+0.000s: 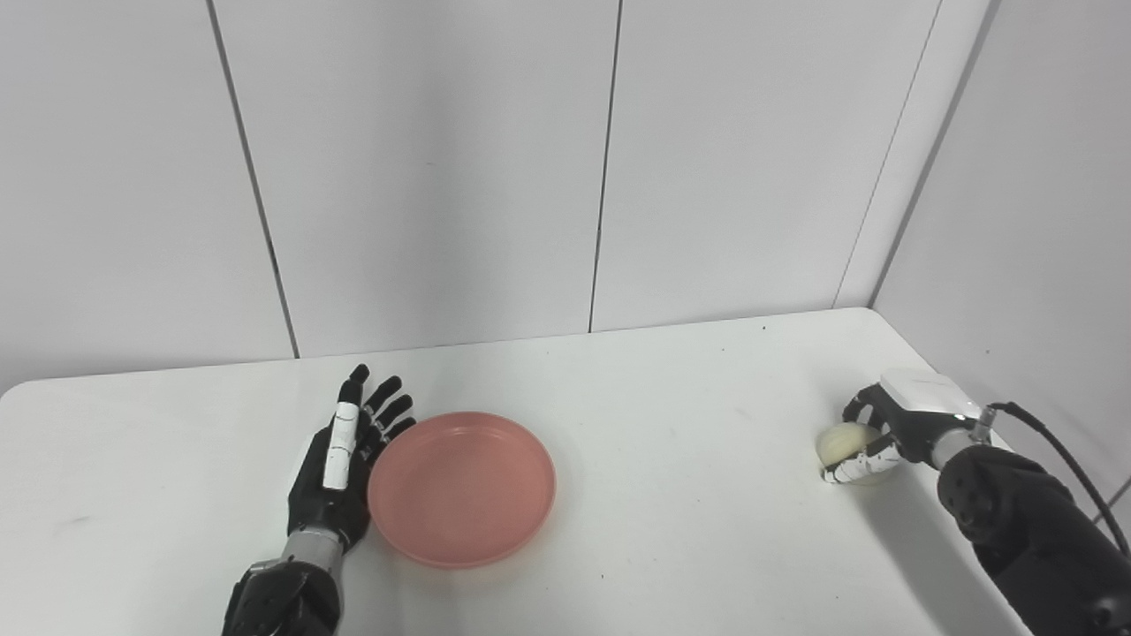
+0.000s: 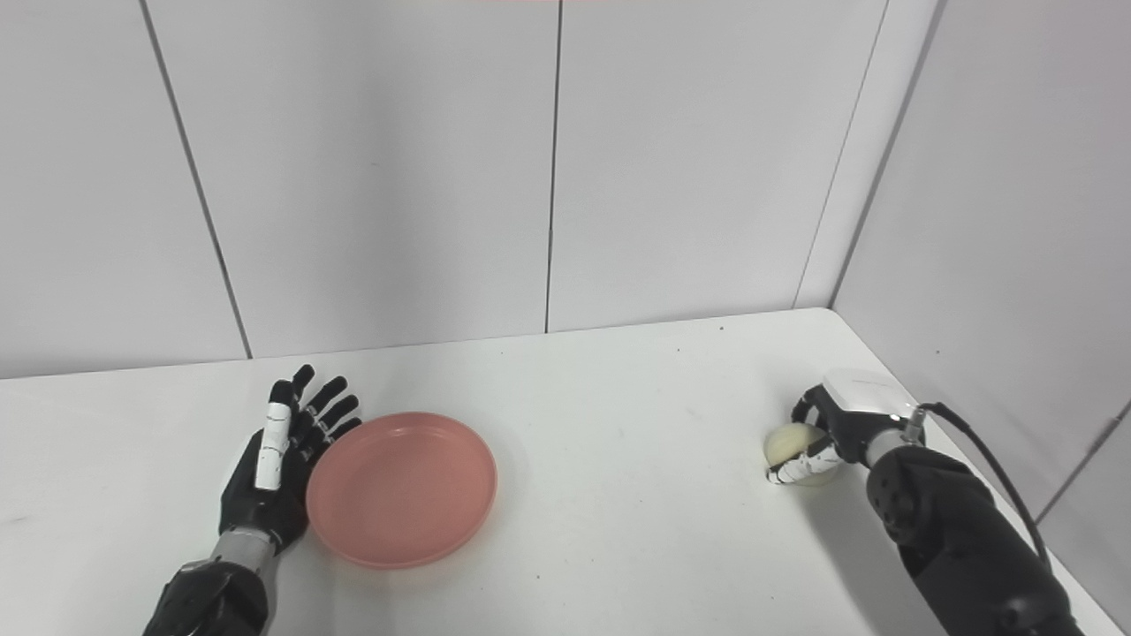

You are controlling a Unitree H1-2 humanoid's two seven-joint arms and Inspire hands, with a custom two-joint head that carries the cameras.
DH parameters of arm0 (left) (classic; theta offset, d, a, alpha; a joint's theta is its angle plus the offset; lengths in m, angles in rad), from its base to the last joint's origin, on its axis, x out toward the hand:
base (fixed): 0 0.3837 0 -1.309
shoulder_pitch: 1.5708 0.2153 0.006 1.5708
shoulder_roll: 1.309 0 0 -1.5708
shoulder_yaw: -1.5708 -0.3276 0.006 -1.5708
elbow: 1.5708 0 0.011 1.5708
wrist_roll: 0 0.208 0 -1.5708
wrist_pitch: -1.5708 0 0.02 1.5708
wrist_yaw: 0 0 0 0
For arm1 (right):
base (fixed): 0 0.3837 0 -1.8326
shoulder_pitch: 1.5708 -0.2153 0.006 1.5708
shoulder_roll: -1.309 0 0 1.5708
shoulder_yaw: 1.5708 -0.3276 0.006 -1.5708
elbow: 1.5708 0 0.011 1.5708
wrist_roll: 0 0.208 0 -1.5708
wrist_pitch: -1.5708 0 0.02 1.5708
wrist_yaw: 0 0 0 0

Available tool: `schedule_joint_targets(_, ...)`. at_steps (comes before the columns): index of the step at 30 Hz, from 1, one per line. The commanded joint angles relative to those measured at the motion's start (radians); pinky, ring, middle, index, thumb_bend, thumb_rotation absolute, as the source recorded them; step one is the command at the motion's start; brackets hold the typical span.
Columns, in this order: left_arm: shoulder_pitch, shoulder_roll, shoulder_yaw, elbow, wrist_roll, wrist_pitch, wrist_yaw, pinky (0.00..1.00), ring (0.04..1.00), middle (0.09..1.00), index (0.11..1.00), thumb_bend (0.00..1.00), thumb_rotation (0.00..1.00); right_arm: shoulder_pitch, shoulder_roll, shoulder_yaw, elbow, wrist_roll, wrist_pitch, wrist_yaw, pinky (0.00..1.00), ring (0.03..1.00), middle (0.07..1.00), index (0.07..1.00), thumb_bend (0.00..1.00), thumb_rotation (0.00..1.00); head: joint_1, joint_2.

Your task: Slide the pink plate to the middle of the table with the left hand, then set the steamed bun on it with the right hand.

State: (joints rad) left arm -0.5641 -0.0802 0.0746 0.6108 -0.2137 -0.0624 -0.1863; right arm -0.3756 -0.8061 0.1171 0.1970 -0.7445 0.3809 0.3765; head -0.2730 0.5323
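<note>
The left hand stands on edge and empty on the white worktop, fingers stretched apart and pointing away from the robot, its palm facing the left rim of the pink plate. The pink plate sits upright on the worktop, left of the worktop's middle, with nothing on it. Well to the right of the plate, near the worktop's right edge, the right hand curls around the pale steamed bun, fingers wrapped over it.
</note>
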Motion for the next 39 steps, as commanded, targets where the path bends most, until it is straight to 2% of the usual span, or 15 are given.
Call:
schedule_joint_targets(1,0.032,0.008,-0.005,0.022,-0.004,0.072,-0.002,0.82,0.878,0.902,1.000,0.88,0.81,0.000,-0.032,0.016,-0.010,0.000,0.024,0.043,0.33,0.412,0.506,0.603,0.87,0.25,0.001,0.001)
schedule_joint_targets(3,0.032,0.009,-0.009,0.020,0.000,0.076,0.000,0.82,0.881,0.902,1.000,0.88,0.81,0.000,-0.041,0.023,-0.020,-0.002,0.033,0.055,0.32,0.395,0.486,0.592,0.86,0.24,0.002,0.001)
schedule_joint_targets(7,0.026,0.011,-0.013,0.032,0.001,0.071,-0.001,0.81,0.890,0.908,1.000,0.89,0.82,-0.003,-0.052,0.029,-0.010,-0.004,0.034,0.049,0.33,0.423,0.524,0.596,0.84,0.26,0.004,0.002)
schedule_joint_targets(10,0.025,0.011,-0.015,0.034,0.003,0.069,-0.001,0.81,0.892,0.910,1.000,0.89,0.82,-0.003,-0.057,0.032,-0.027,-0.005,0.046,0.055,0.32,0.409,0.510,0.605,0.83,0.25,0.006,0.001)
schedule_joint_targets(13,0.023,0.011,-0.017,0.037,0.004,0.065,-0.003,0.81,0.896,0.917,1.000,0.89,0.82,-0.006,-0.059,0.030,-0.046,-0.009,0.058,0.058,0.36,0.448,0.541,0.600,0.81,0.25,0.009,0.001)
schedule_joint_targets(14,0.023,0.011,-0.017,0.039,0.003,0.064,-0.003,0.81,0.895,0.917,1.000,0.88,0.82,-0.006,-0.058,0.027,-0.052,-0.009,0.057,0.051,0.36,0.441,0.533,0.536,0.64,0.20,0.009,0.000)
schedule_joint_targets(15,0.022,0.010,-0.017,0.041,0.004,0.064,-0.002,0.81,0.894,0.917,1.000,0.88,0.83,-0.005,-0.056,0.021,-0.058,-0.007,0.046,0.034,0.35,0.428,0.514,0.504,0.56,0.17,0.011,0.000)
schedule_joint_targets(18,0.020,0.011,-0.019,0.046,0.008,0.061,-0.001,0.81,0.892,0.916,1.000,0.89,0.83,-0.005,-0.054,0.008,-0.084,-0.003,0.035,0.007,0.34,0.423,0.504,0.491,0.53,0.16,0.011,-0.001)
schedule_joint_targets(22,0.018,0.009,-0.017,0.049,0.004,0.061,0.000,0.80,0.885,0.909,1.000,0.88,0.83,-0.007,-0.052,-0.020,-0.127,0.023,-0.022,-0.051,0.31,0.384,0.459,0.486,0.52,0.16,0.014,-0.002)
schedule_joint_targets(25,0.017,0.010,-0.016,0.049,0.003,0.063,0.000,0.80,0.886,0.909,1.000,0.89,0.83,-0.016,-0.050,-0.040,-0.202,0.034,-0.010,-0.037,0.29,0.366,0.446,0.485,0.52,0.16,0.014,-0.002)
schedule_joint_targets(27,0.017,0.009,-0.018,0.049,0.005,0.062,0.000,0.81,0.890,0.912,1.000,0.89,0.83,-0.023,-0.046,-0.053,-0.243,0.044,-0.005,-0.028,0.25,0.309,0.391,0.484,0.52,0.16,0.020,-0.003)
schedule_joint_targets(29,0.017,0.008,-0.020,0.050,0.007,0.061,0.000,0.81,0.891,0.911,1.000,0.89,0.83,-0.032,-0.040,-0.057,-0.277,0.041,0.013,-0.016,0.24,0.301,0.382,0.484,0.52,0.16,0.022,-0.003)
schedule_joint_targets(32,0.017,0.006,-0.024,0.051,0.012,0.063,0.005,0.80,0.891,0.911,1.000,0.89,0.84,-0.052,-0.028,-0.056,-0.347,0.042,-0.012,-0.017,0.22,0.278,0.365,0.486,0.52,0.15,0.034,-0.003)
schedule_joint_targets(35,0.018,0.002,-0.027,0.052,0.015,0.064,0.011,0.81,0.896,0.917,1.000,0.89,0.84,-0.082,-0.011,-0.040,-0.423,0.031,0.006,0.023,0.23,0.309,0.393,0.487,0.52,0.15,0.047,-0.004)
schedule_joint_targets(39,0.015,-0.008,-0.038,0.063,0.031,0.057,0.027,0.80,0.895,0.920,1.000,0.90,0.86,-0.117,0.018,-0.023,-0.489,0.027,0.009,0.062,0.28,0.365,0.451,0.487,0.52,0.15,0.109,-0.010)
